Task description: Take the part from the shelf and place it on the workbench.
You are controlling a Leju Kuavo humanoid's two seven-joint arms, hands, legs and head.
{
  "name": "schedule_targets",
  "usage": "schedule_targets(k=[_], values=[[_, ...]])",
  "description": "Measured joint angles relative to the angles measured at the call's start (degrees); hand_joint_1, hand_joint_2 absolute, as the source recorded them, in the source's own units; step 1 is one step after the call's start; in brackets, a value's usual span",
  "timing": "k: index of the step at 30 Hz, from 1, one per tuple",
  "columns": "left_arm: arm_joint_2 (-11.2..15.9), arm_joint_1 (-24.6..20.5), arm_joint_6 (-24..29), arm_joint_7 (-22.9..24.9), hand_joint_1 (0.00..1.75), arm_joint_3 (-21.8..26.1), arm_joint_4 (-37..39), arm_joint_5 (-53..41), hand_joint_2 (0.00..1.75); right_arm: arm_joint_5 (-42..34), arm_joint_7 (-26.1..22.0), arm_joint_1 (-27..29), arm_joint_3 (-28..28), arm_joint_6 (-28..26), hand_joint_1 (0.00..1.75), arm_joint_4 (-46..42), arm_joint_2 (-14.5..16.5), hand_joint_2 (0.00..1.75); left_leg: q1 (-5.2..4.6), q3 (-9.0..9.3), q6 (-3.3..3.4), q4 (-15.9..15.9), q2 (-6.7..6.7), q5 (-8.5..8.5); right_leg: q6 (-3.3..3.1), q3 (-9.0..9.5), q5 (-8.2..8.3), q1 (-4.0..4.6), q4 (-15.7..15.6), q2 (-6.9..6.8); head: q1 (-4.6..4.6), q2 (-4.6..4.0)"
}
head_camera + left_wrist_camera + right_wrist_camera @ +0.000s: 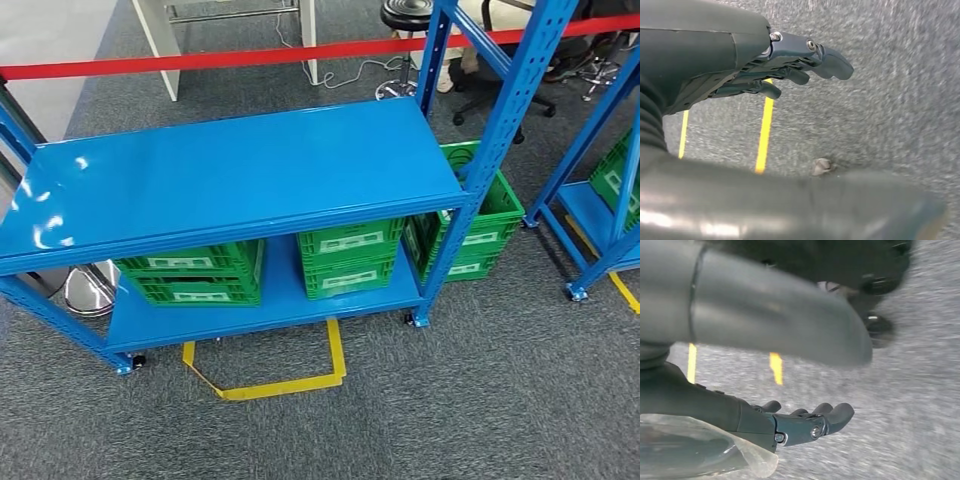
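A low blue shelf (pixel 226 170) on castors stands on grey carpet (pixel 453 400), its glossy top board bare and catching ceiling light near the left end. Which item is the part cannot be told; the likeliest carriers are two stacks of green crates (pixel 192 273) (pixel 349 257) sitting side by side on the shelf's bottom board, their contents hidden under the top board. A third stack of green crates (pixel 483 215) rests on the floor just behind the shelf's right upright.

Both arms hang over the carpet, well apart from the shelf. The left hand (pixel 791 65) holds nothing, its dark fingers stretched out and lying close together above a yellow floor line (pixel 764 130). The right hand (pixel 806 422) is likewise empty, fingers extended and only lightly curled.

A yellow tape outline (pixel 287 375) marks the carpet at the shelf's front edge, with open floor spreading before it. A red barrier band (pixel 226 58) runs across behind the shelf; a second blue rack (pixel 604 210) with another green crate stands off to the right, and a stool base (pixel 90 290) sits by the shelf's left end.
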Motion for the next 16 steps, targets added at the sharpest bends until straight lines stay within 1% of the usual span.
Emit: schedule_targets(k=[1,2,4,8,12,15,16], values=[[0.13,0.5,-0.33,0.32,0.0,-1.4,0.11,0.88,0.0,-0.74,-0.01,-0.11,0.86,0.14,0.0,-0.6,-0.28,1.75,0.11,0.84,-0.18,-1.89,0.05,0.24,0.01,-0.16,-0.18,0.27,0.07,-0.03,0.06,0.0],[0.22,0.93,-0.62,0.63,0.0,-2.76,0.2,1.72,0.0,-1.5,-0.01,-0.12,1.74,0.31,0.0,-1.08,-0.59,1.75,0.14,1.07,-0.37,-2.37,0.02,-0.1,0.01,-0.32,-0.3,0.51,0.08,-0.05,0.12,0.0],[0.67,1.79,-1.22,1.28,0.0,-5.67,0.22,3.55,0.0,-3.13,-0.01,0.09,3.61,0.63,0.0,-1.8,-1.08,1.75,0.04,1.12,0.03,-2.53,-0.04,-0.2,0.09,-0.4,-0.29,0.49,-0.13,-0.09,0.35,0.0],[1.85,2.64,-2.51,2.5,0.0,-11.53,0.1,7.22,0.0,-6.41,0.02,1.26,7.42,1.15,0.0,-2.53,-1.83,1.75,-0.3,1.09,0.44,-2.5,-0.03,-0.27,0.45,0.16,-0.11,0.21,-0.39,-0.07,0.34,0.0],[2.97,3.32,-3.83,3.82,0.0,-17.49,-0.41,10.94,0.0,-9.73,0.03,2.72,11.4,1.79,0.0,-3.04,-2.55,0.0,-0.53,1.11,0.69,-2.44,-0.03,-0.3,0.82,0.35,-0.07,-0.04,-0.42,-0.05,0.32,0.0],[3.74,3.9,-4.82,4.8,0.0,-21.84,-1.07,13.72,0.0,-12.23,0.04,3.61,14.28,2.19,0.0,-3.36,-3.11,0.0,-0.59,1.14,0.77,-2.44,-0.03,-0.32,0.97,0.33,-0.11,-0.09,-0.43,-0.05,0.32,0.0],[3.87,3.99,-4.98,4.97,0.0,-22.52,-1.18,14.17,0.0,-12.62,0.04,3.74,14.73,2.26,0.0,-3.41,-3.21,0.0,-0.6,1.15,0.78,-2.44,-0.03,-0.32,0.99,0.33,-0.13,-0.1,-0.43,-0.05,0.32,0.0]])
